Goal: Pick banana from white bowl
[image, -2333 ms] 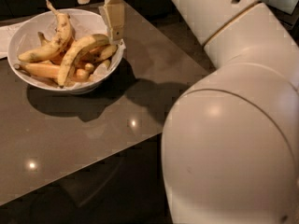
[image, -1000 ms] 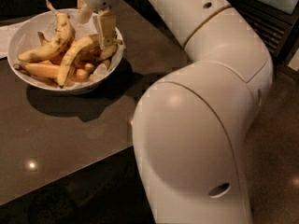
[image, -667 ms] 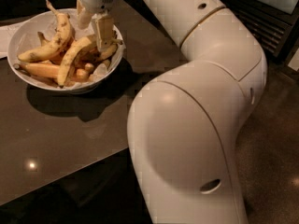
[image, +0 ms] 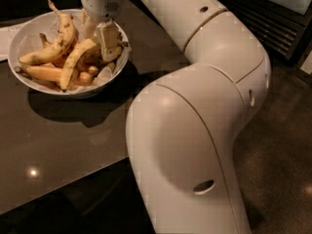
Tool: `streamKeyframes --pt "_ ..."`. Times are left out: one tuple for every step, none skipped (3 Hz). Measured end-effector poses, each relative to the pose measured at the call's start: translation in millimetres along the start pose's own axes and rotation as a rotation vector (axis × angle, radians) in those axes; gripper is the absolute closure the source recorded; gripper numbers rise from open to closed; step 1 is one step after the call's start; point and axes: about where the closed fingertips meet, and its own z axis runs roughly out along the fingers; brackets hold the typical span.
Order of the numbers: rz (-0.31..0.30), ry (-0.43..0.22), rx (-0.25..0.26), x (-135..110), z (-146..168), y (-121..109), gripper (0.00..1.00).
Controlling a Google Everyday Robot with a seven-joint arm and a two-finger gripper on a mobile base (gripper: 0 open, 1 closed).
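**Foreground.** The robot arm's pale elbow housing (image: 185, 145) sits well nearer than the pincer and blocks the table edge behind it. The dark glossy table (image: 58, 145) runs from there up to the bowl.

**At the pincer.** The gripper (image: 100, 39) is down inside the white bowl (image: 29, 33), on the rim side closest to the arm. The banana (image: 73, 65), long and arched, lies in the bowl. Its upper end is right at the pincer and its lower end curves away toward the camera. A brown-speckled banana (image: 56, 42) with a thin stem lies just beyond it. Orange-toned bananas (image: 46, 73) lie beneath.

**Pincer state.** It is part open, not closed on fruit.

**Risks, as judged.**
- Any hold would sit near the banana's end, so the fruit may pivot or slip when lifted.
- Neighbouring bananas touch it and may be dragged out with it.
- The pincer is close to the rim, so a sideways pull could shove or tip the bowl.

**Obscured.**
- The banana's upper tip.
- The far bowl rim behind the wrist.
- A white sheet (image: 5, 38) beyond the bowl, cut off at the frame edge.
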Motion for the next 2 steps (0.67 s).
streamKeyframes --pt "0.009 -0.005 -0.024 3.1 11.9 0.2 0.39" --pt "0.016 -0.006 -0.043 5.1 20.5 0.7 0.57"
